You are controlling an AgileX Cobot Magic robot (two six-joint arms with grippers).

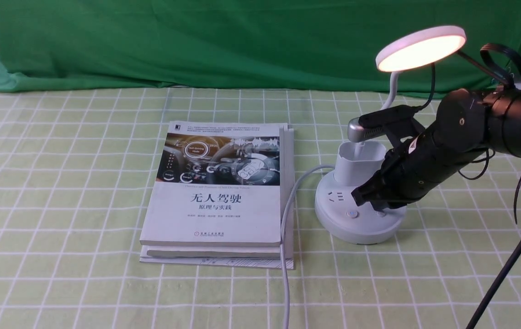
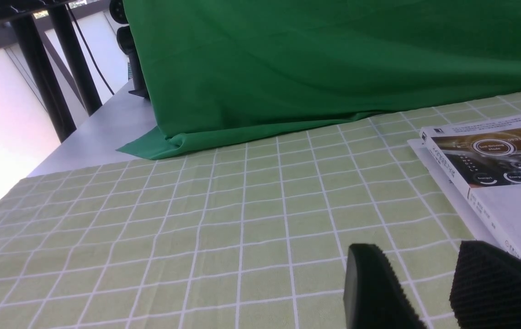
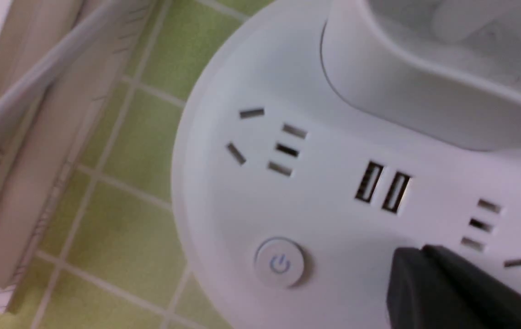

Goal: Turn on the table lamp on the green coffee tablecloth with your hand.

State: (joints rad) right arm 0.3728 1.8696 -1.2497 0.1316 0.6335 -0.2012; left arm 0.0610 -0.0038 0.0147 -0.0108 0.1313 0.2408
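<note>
The table lamp stands on the green coffee tablecloth (image 1: 59, 183) at the right, and its disc head (image 1: 420, 47) glows warm white. Its round base (image 1: 356, 228) carries sockets and two buttons. My right gripper (image 1: 362, 195), the hand, is shut with nothing held and reaches in from the right. In the right wrist view its tip (image 3: 418, 256) rests on or just over the base (image 3: 333, 214), beside the left power button (image 3: 280, 262). The other button shows only partly under it (image 1: 380, 213). My left gripper (image 2: 416, 250) is open above the cloth (image 2: 196, 219).
A stack of books (image 1: 217, 192) lies left of the lamp, and its corner (image 2: 493, 183) is well away from my left gripper. The lamp's white cord (image 1: 285, 228) runs along the books to the front edge. A dark green backdrop (image 1: 196, 41) hangs at the back.
</note>
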